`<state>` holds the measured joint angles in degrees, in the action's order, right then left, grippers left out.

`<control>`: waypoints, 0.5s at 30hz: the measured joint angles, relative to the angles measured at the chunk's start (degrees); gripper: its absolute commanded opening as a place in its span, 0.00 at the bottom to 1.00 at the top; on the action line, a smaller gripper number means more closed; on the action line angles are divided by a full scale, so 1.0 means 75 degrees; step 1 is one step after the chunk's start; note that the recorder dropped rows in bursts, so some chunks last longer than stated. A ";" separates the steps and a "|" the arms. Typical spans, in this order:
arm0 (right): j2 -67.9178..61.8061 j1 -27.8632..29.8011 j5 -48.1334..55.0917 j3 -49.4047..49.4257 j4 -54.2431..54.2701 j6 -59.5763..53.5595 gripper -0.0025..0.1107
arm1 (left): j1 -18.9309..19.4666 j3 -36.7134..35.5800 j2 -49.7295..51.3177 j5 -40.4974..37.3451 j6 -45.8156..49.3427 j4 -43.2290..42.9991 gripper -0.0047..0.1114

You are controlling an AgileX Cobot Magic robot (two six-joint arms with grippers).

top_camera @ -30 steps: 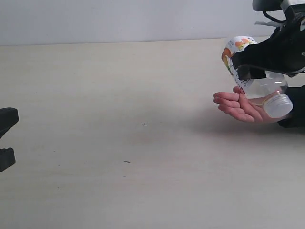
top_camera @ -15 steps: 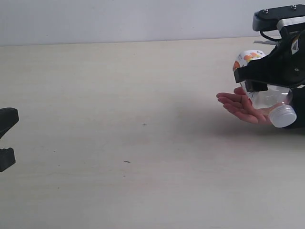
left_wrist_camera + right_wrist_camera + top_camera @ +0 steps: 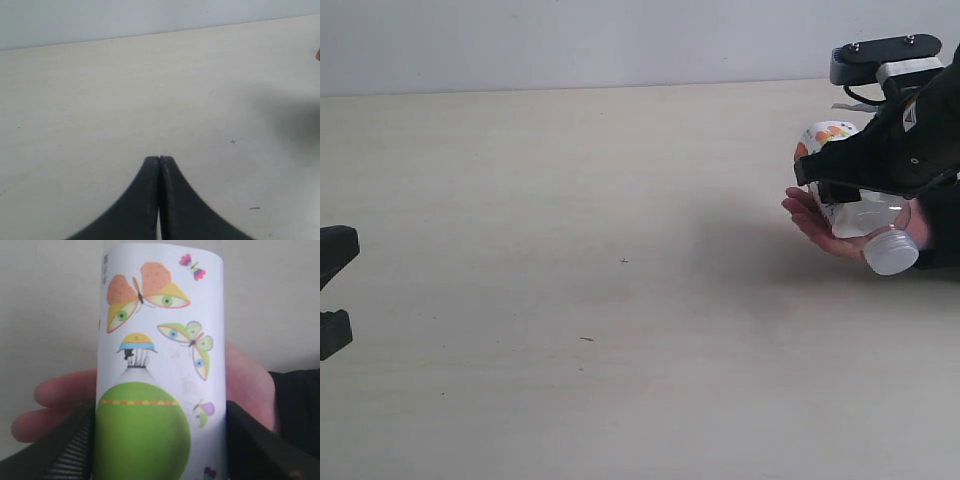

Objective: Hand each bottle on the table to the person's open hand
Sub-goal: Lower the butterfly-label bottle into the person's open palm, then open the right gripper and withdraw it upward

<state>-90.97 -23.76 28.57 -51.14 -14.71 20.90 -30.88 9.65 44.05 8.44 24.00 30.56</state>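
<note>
Handover under way. The right gripper (image 3: pixel 848 188) has its jaws spread wide and clamped on the sides of the bottle (image 3: pixel 160 340), which has a white label with butterflies and a green round picture. It lies tilted over the person's open hand (image 3: pixel 808 214), cap toward the wrist; whether it touches the palm, can't tell. Release not yet done. Left gripper (image 3: pixel 160 165) is pinched fully together, holds nothing, well apart from the hand. Count: one bottle, one hand, two grippers. No other bottle shows on the table (image 3: pixel 620 180), so this is likely the last one.

The bottle (image 3: pixel 160 340) wore a white label with orange, yellow and green butterflies and a green apple; the table (image 3: pixel 570 180) was pale beige.
</note>
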 measured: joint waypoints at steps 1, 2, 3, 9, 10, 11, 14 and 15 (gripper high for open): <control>0.0000 0.0000 0.0000 0.0000 0.0000 0.0000 0.08 | 0.0000 0.0000 0.0000 0.0000 0.0000 0.0000 0.04; 0.0000 0.0000 -0.0014 0.0000 0.0000 0.0000 0.13 | 0.0000 0.0000 0.0000 0.0000 0.0000 0.0000 0.04; 0.0000 0.0000 -0.0014 0.0000 0.0000 0.0000 0.17 | 0.0000 0.0000 0.0000 0.0000 0.0000 0.0000 0.04; 0.0000 0.0000 -0.0014 0.0000 0.0000 0.0000 0.58 | 0.0000 0.0000 0.0000 0.0000 0.0000 0.0000 0.04; 0.0000 0.0000 -0.0014 0.0000 0.0000 0.0000 0.63 | 0.0000 0.0000 0.0000 0.0000 0.0000 0.0000 0.04; 0.0000 0.0000 -0.0014 0.0000 0.0000 0.0010 0.69 | 0.0000 0.0000 0.0000 0.0000 0.0000 0.0000 0.04; 0.0000 0.0000 -0.0014 0.0000 0.0077 0.0018 0.76 | 0.0000 0.0000 0.0000 0.0000 0.0000 0.0000 0.04; 0.0000 0.0000 0.0001 0.0000 0.0105 0.0018 0.77 | 0.0000 0.0000 0.0000 0.0000 0.0000 0.0000 0.04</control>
<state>-90.97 -23.76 28.58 -51.14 -13.92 21.04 -30.88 9.65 44.05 8.44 24.00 30.56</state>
